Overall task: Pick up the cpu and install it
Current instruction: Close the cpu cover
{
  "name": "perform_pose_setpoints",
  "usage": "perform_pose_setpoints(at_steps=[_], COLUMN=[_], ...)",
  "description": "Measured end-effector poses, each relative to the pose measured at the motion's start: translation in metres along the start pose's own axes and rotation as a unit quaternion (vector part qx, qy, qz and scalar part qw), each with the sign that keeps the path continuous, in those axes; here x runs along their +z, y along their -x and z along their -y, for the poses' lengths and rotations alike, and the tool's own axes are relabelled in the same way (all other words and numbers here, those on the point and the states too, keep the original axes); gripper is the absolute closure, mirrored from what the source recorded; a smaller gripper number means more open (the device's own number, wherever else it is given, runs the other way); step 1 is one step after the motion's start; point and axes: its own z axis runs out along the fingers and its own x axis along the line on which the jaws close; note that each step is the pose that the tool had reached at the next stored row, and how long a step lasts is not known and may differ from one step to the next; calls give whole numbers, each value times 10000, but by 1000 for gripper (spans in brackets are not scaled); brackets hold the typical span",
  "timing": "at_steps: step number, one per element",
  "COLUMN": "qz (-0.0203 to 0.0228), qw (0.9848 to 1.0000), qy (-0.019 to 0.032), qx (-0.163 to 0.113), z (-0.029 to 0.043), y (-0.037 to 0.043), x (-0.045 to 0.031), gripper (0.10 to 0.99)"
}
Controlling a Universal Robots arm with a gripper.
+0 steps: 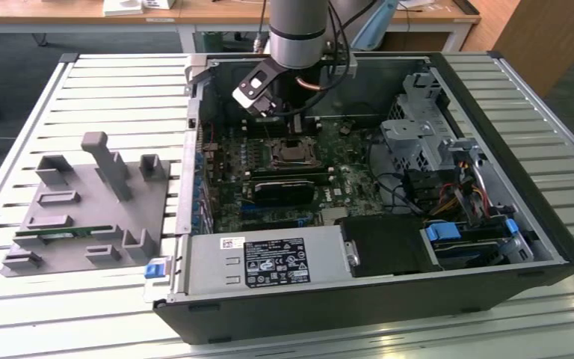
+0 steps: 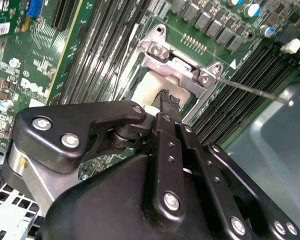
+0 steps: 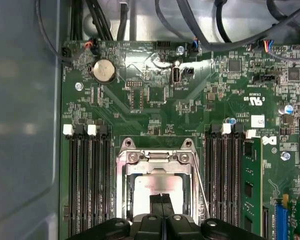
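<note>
The cpu [image 3: 155, 182] is a flat silver-grey square lying in the motherboard socket, framed by a metal bracket [image 3: 160, 156] with screws at its corners. In the second wrist view it shows as a pale patch, the cpu [image 2: 146, 87], inside the same bracket. My gripper [image 3: 162, 201] is shut, its two black fingers pressed together with nothing between them, tips right over the chip's near edge. I cannot tell whether they touch it. The gripper [image 2: 168, 98] points down at the socket. In the exterior view the arm [image 1: 292, 45] reaches down into the open computer case above the cpu [image 1: 289, 153].
A thin wire lever [image 2: 250, 90] runs beside the socket. Memory slots [image 3: 87, 180] flank it, and a green memory stick [image 3: 251, 185] stands in one. The case wall [image 3: 25, 125], drive cage [image 1: 421, 134] and power supply [image 1: 267, 262] hem in the board. A grey tray [image 1: 78, 202] sits at the exterior view's left.
</note>
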Motion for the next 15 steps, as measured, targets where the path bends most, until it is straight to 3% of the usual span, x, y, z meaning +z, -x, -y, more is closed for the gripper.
perform_pose_setpoints(at_steps=[9,15], qz=[0,-1], qw=[10000,10000], qy=[0,0], qx=[-1,-2], z=[123,141], y=[0,0], x=[56,114], gripper=[980,980])
